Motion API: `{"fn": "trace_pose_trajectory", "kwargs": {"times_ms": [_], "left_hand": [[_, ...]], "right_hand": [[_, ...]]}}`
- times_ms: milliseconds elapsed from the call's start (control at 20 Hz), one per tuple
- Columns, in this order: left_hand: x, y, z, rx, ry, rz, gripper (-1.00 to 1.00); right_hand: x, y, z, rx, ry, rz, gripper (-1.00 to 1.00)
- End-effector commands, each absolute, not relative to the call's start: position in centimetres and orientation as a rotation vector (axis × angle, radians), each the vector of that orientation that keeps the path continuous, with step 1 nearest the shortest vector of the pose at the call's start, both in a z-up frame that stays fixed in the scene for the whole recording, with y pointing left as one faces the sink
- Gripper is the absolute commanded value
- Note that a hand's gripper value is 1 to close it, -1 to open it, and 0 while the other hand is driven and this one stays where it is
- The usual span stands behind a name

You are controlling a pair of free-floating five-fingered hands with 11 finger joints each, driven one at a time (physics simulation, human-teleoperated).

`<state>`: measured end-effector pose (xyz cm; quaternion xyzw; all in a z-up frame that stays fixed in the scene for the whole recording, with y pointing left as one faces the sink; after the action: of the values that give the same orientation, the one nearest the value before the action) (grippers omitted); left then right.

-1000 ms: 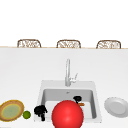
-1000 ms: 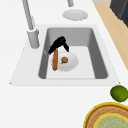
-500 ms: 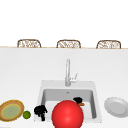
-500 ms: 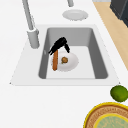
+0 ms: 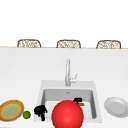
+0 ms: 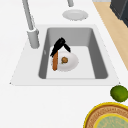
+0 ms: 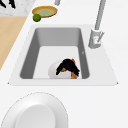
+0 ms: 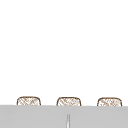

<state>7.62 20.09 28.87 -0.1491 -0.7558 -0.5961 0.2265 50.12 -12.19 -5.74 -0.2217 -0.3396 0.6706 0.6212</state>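
Carrot [image 6: 55,62] is lying on the white plate [image 6: 71,62] inside the sink [image 6: 98,56], the right robot hand [image 6: 58,46] curling round its upper end, not yet lifting it out, while the left robot hand [image 5: 40,111] is hanging open in front of the counter.

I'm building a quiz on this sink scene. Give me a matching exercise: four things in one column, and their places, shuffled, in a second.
Things:
1. lime
2. grey plate
3. white plate
4. right hand

Places:
A. on the counter right of the sink
B. inside the sink basin, with a small brown piece on it
C. on the counter beside the yellow-rimmed plate
D. in the sink, on the orange-brown stick

Pairs: 1-C, 2-A, 3-B, 4-D
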Motion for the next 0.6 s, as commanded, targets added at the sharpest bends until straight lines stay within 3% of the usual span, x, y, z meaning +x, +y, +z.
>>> {"fn": "trace_pose_trajectory", "kwargs": {"times_ms": [0, 550], "left_hand": [[7.6, 20.1, 28.9, -0.411, -2.083, -1.643, 0.0], [7.6, 20.1, 28.9, -0.411, -2.083, -1.643, 0.0]], "right_hand": [[52.0, -11.5, -6.2, -0.454, -0.692, 1.565, -1.0], [54.2, -11.4, -9.9, -0.423, -0.665, 1.569, -1.0]]}}
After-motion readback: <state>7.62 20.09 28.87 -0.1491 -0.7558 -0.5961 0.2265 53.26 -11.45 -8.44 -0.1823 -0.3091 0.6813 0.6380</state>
